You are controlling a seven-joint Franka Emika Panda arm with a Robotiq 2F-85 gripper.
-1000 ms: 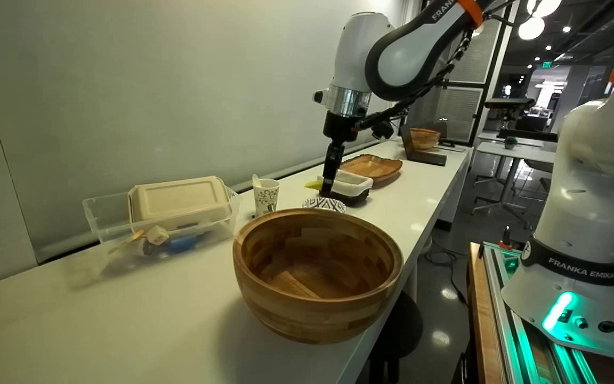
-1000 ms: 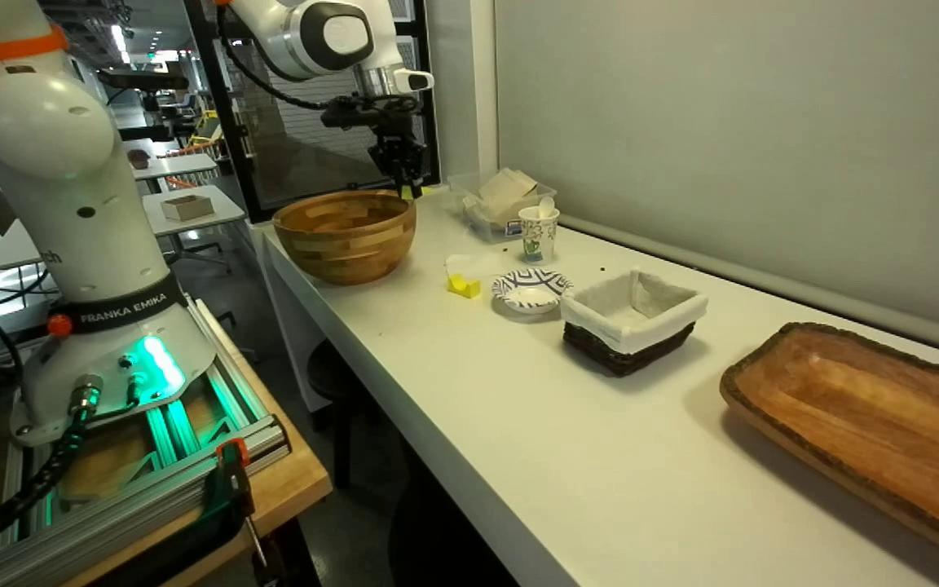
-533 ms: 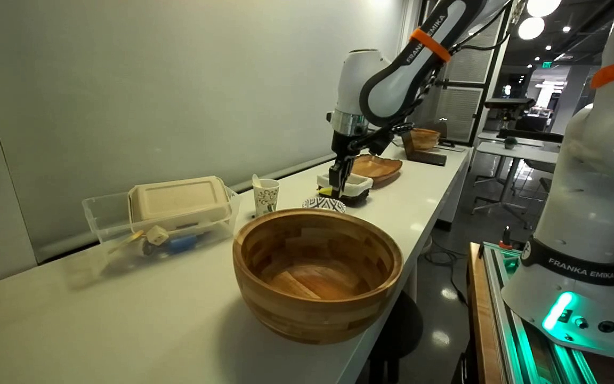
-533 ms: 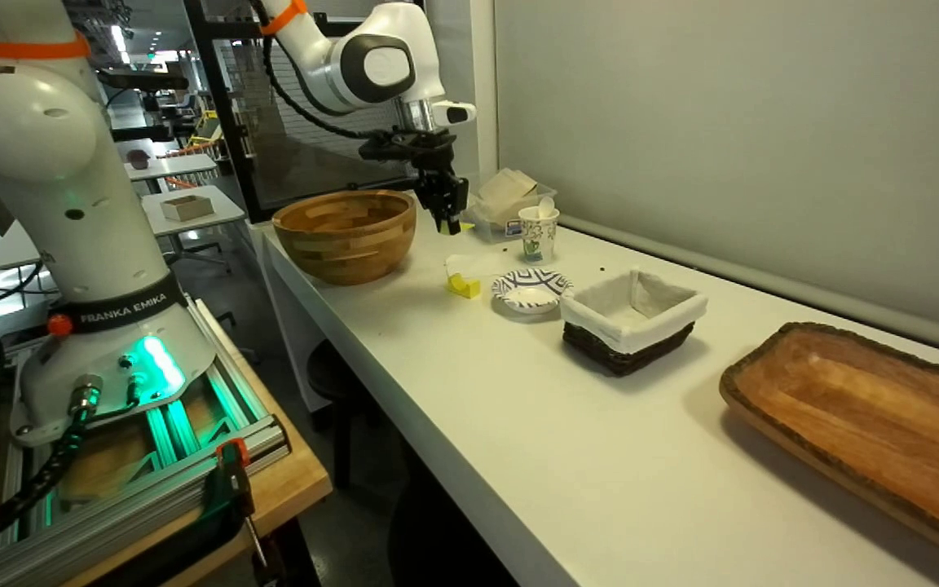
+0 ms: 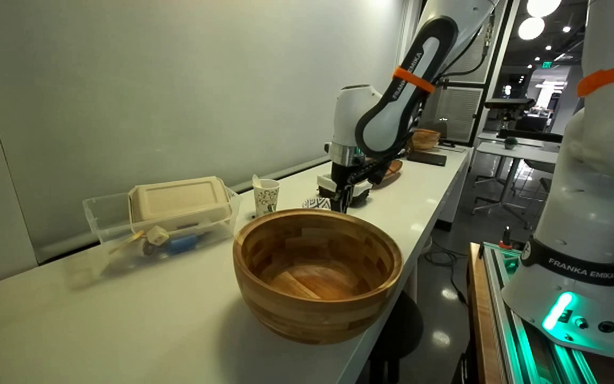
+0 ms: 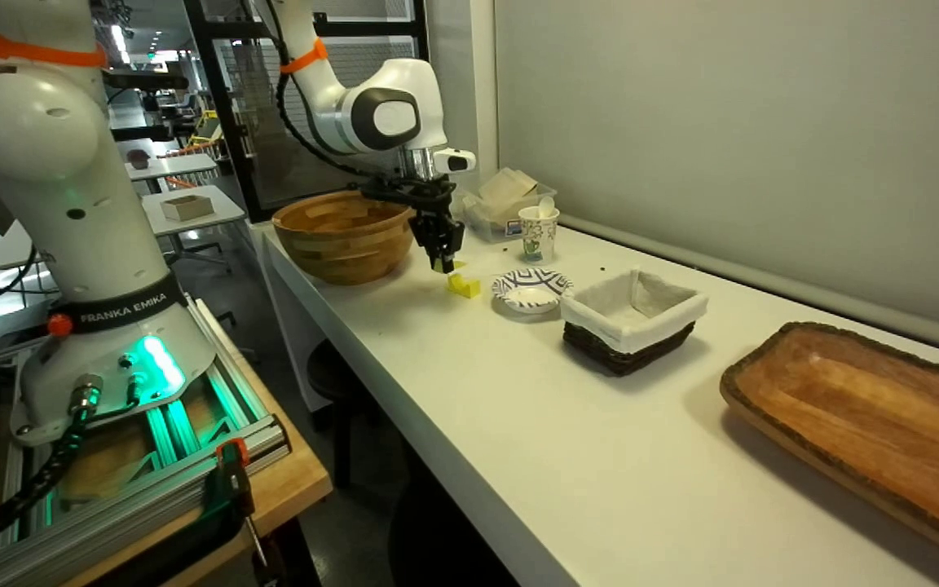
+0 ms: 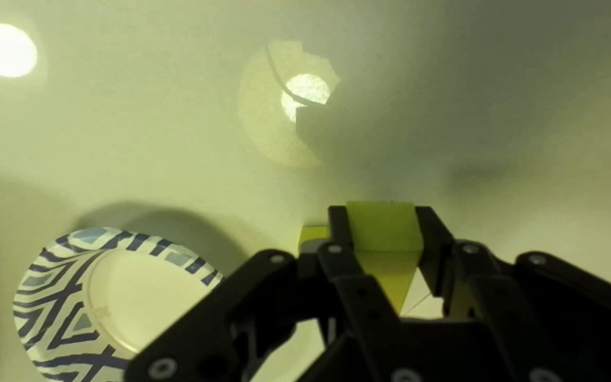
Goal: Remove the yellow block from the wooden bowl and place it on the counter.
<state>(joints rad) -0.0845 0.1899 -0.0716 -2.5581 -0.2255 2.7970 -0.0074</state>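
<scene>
Low over the counter [image 6: 486,408], your gripper [image 7: 384,228] points down and holds the block [image 7: 386,231], squeezed narrow against two opposite sides of it. So you have the block outside the bowl [image 6: 339,253], near it; whether its underside touches the counter, you cannot tell from these angles. The wrist view gives you a greenish-yellow face of it, with a brighter yellow one adjoining. Just beside the gripper, a second yellow piece [image 6: 465,287] lies on the counter; your wrist view shows it partly covered by the gripper. Next to that piece you see a dish [image 6: 531,297] with a blue-and-white pattern, then a basket [image 6: 620,357] of dark wicker with a white lining [image 6: 645,324], and, well apart from the gripper, a long wooden tray [image 6: 885,408]. The bowl stands upright near the counter's edge. Your arm [image 5: 387,128] reaches down beyond the bowl in an exterior view, and you cannot make out the block there. Nearer the wall [image 5: 179,96], you have a cup [image 5: 267,198] with a spoon [image 5: 256,182] in it, upright, beside a clear tub [image 5: 219,224] holding a beige container [image 5: 179,198] and something blue [image 5: 182,244].
</scene>
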